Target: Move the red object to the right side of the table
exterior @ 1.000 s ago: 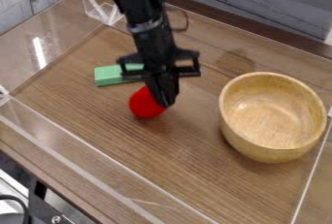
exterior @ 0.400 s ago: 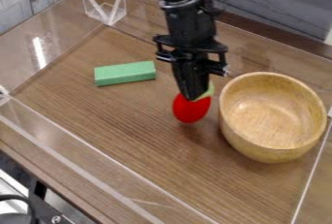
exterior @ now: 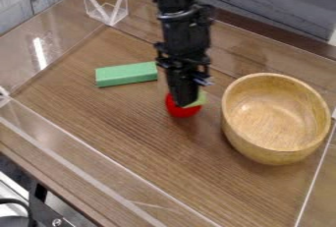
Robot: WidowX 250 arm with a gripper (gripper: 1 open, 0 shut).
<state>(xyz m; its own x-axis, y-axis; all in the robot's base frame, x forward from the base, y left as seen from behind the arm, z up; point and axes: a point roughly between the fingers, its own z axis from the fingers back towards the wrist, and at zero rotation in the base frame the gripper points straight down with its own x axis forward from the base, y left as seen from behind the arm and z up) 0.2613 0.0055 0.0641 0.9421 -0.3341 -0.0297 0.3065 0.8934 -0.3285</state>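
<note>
The red object (exterior: 183,108) is held just above the table (exterior: 118,138) near its middle, closer to the far edge than the near one, with bare wood open toward the near edge and the near-left corner. Its top half is hidden behind the gripper (exterior: 184,97), whose jaws point down and are pinched narrow on it, so only the red lower part and a bit of green show. Just to its right stands 1 wooden bowl (exterior: 276,118); 1 green block (exterior: 126,74) lies to its left, while clear acrylic walls (exterior: 39,54) border the table.
</note>
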